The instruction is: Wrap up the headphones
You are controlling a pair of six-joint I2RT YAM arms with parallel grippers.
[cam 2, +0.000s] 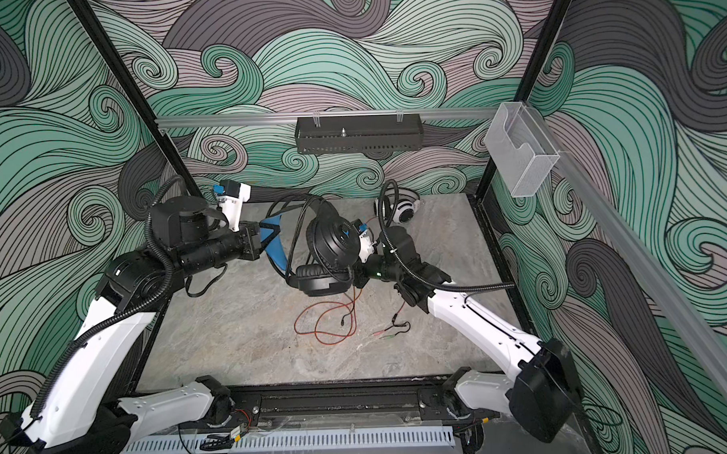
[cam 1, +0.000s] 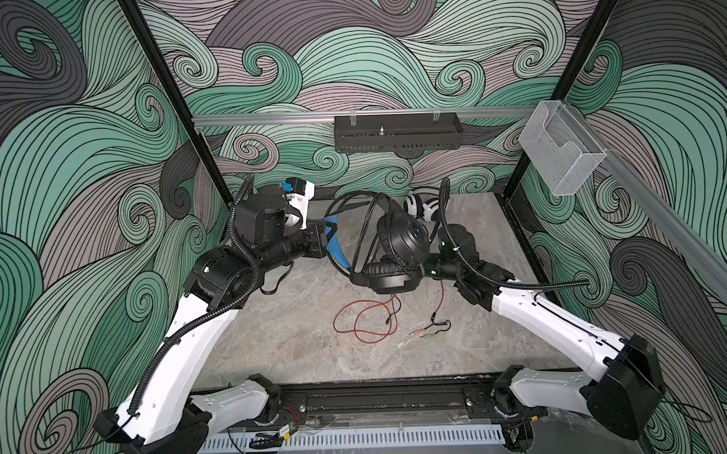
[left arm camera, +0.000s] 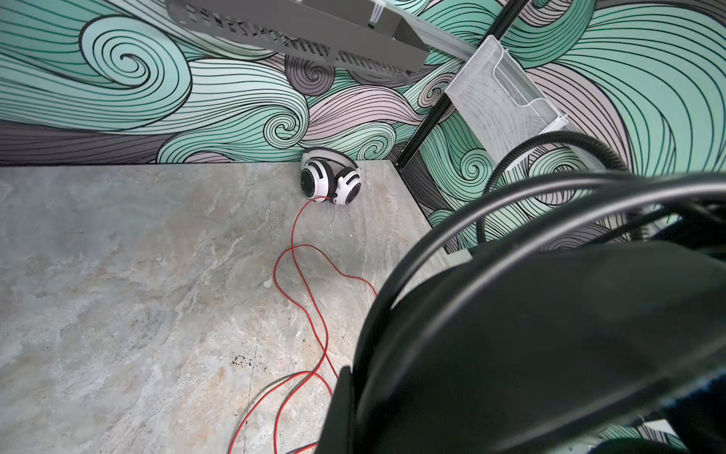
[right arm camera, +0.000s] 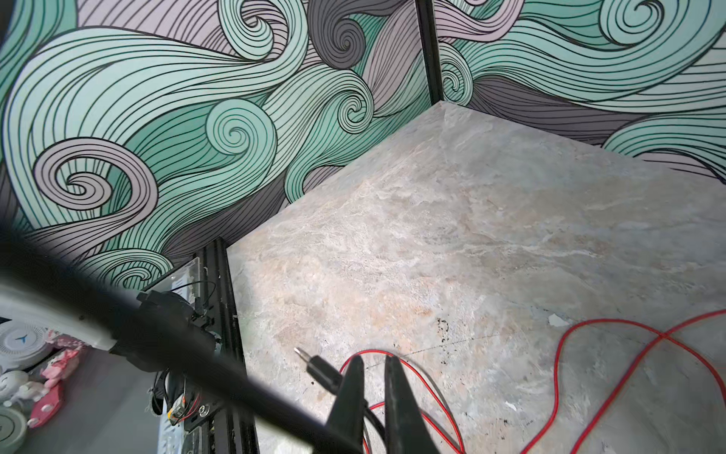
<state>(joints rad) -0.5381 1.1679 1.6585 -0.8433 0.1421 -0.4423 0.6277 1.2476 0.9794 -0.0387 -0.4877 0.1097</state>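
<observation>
The left tool (cam 1: 330, 236) is clenched on the blue band (cam 1: 341, 253) of the black headset (cam 1: 399, 241). That headset is held at the centre of both top views, with its earcups toward the right. The right tool (right arm camera: 371, 363) is nearly closed and pinches the black cord (right arm camera: 322, 371) just behind its plug. The white headset (cam 1: 418, 207) sits by the back wall, upper right of centre. Its red cord (cam 1: 365, 319) loops over the tabletop (cam 1: 274, 343) toward the lower centre.

Raised centrally: black headset (cam 1: 399, 240) — white headset (cam 1: 416, 205) stands against back wall (cam 1: 351, 174).
</observation>
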